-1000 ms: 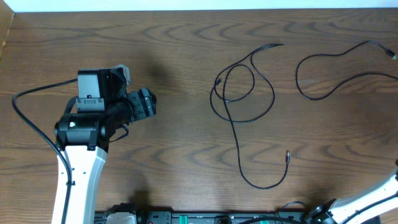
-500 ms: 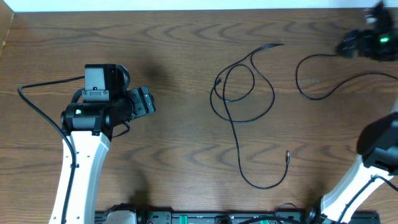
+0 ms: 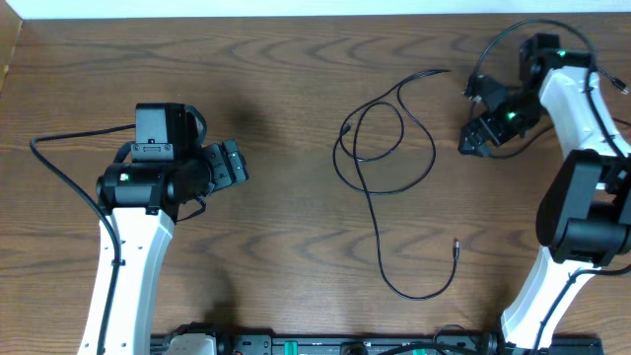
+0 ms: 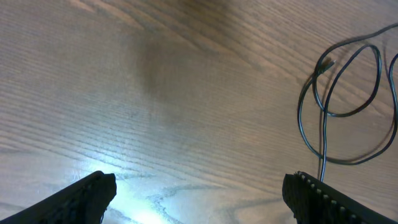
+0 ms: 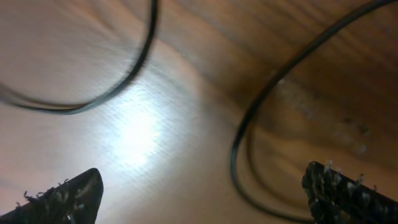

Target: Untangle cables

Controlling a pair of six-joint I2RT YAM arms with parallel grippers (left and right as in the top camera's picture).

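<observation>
**A:** Where does everything sit, taking the looped cable (image 3: 434, 148) as the marker?

**B:** It lies mid-table, crossing itself near its top. The left gripper (image 4: 199, 196) is well off on the left arm's side of it, fingers spread wide with nothing between them. The right gripper (image 5: 205, 193) hovers near it on the other side, also fully spread and empty. It is low over the second cable (image 5: 234, 155), which lies apart from the looped cable.

**A:** So what worries you?

**B:** Two strands curve under the right gripper. If it closes between them it pinches bare table (image 3: 276, 256), and such a thin cord could slip out of the fingers.

**A:** And if it does catch hold?

**B:** A pull towards the looped cable could lay the second cable across it and make a fresh tangle. The pull should go away from it.

**A:** And the left side?

**B:** Tugging the looped cable at its crossing would likely tighten it. A free end seems safer.
</observation>
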